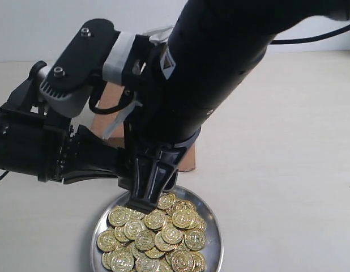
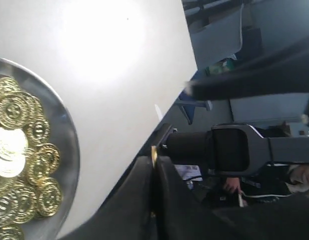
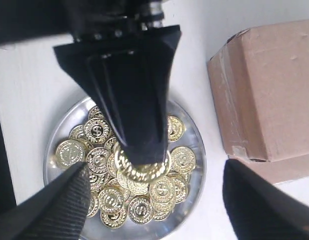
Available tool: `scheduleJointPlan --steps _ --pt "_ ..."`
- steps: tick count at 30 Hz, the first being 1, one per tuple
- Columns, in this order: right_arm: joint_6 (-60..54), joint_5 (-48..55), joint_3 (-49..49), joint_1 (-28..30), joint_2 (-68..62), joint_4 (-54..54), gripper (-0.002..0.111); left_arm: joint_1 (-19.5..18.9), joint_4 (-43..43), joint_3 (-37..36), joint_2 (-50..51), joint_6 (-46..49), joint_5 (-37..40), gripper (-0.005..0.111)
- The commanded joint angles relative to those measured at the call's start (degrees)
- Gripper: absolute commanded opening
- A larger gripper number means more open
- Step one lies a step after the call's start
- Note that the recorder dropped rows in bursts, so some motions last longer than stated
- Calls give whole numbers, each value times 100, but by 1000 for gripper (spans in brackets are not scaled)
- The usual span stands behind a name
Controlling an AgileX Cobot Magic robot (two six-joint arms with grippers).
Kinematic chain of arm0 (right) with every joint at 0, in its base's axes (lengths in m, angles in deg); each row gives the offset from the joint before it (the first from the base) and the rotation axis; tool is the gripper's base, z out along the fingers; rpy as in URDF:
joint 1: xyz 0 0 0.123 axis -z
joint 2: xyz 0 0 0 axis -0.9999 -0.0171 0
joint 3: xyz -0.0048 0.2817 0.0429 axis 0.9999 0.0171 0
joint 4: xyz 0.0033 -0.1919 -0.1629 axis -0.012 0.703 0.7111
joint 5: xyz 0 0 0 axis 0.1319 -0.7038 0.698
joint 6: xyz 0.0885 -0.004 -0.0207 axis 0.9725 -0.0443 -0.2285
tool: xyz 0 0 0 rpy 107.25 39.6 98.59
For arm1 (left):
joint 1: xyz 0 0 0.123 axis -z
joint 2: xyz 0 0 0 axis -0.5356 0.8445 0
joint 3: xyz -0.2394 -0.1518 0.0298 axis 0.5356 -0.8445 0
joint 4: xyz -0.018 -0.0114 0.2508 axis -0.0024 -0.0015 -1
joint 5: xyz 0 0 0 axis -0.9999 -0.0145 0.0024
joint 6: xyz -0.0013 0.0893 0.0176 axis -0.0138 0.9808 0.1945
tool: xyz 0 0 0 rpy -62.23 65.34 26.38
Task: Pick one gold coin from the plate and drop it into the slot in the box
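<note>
pale tabletop [image 1: 288, 141]; round shiny silver metal plate [image 1: 213, 232] heaped with gold coins [image 1: 158, 238] directly under left pincer [image 2: 154, 165], which pinches one gold coin [image 2: 153, 151] edge-on. right pincer [image 3: 155, 167] spread wide, empty, above. brown cardboard box [image 3: 274, 85] just behind left pincer.
</note>
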Motion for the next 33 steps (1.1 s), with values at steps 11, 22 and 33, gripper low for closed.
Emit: scheduleJointPlan --steps 11,22,33 --pt "2033 328 15 7 950 35 1 10 -1136 1253 -25 -954 -1668 0" --pt "2689 681 15 7 1065 -521 0 504 -3310 2252 7 -2625 -3327 0" --pt "2662 945 15 7 1150 -474 0 1487 -8450 3471 1235 -8295 -3576 0"
